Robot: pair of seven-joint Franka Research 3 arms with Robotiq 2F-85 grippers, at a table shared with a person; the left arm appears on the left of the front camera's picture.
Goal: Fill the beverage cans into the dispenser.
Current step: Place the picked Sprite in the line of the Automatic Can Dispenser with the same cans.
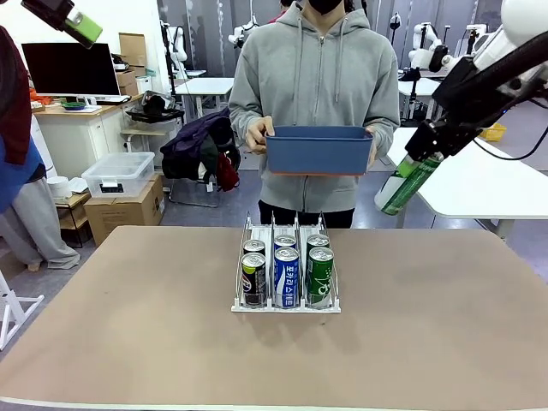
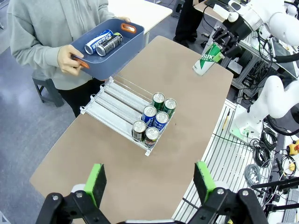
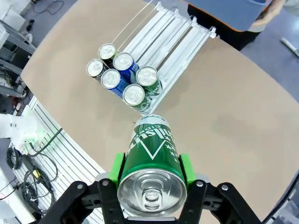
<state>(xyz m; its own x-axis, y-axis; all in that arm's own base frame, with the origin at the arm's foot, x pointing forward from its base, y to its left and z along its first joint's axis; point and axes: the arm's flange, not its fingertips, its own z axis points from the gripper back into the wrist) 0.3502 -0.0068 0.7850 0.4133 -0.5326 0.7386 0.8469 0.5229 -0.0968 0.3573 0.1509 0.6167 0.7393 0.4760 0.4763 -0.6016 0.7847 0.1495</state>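
The dispenser (image 1: 244, 306) stands mid-table with six cans at its near end: two black (image 1: 253, 279), two blue (image 1: 286, 278) and two green (image 1: 320, 276). My right gripper (image 1: 425, 152) hangs high at the right, shut on a tilted green can (image 1: 409, 184). In the right wrist view that green can (image 3: 152, 149) sits between the green pads (image 3: 183, 164), below the dispenser (image 3: 177, 32). My left gripper (image 2: 150, 182) is open with nothing in it, high over the table's left side (image 1: 73, 21). From there I see the dispenser (image 2: 112, 105) and the right gripper's can (image 2: 205, 59).
A person at the far side holds a blue bin (image 1: 318, 150) in both hands above the table edge. In the left wrist view the bin (image 2: 117, 53) holds a blue can (image 2: 98, 41) and a black can (image 2: 110, 43). Bare brown tabletop (image 1: 128, 325) surrounds the dispenser.
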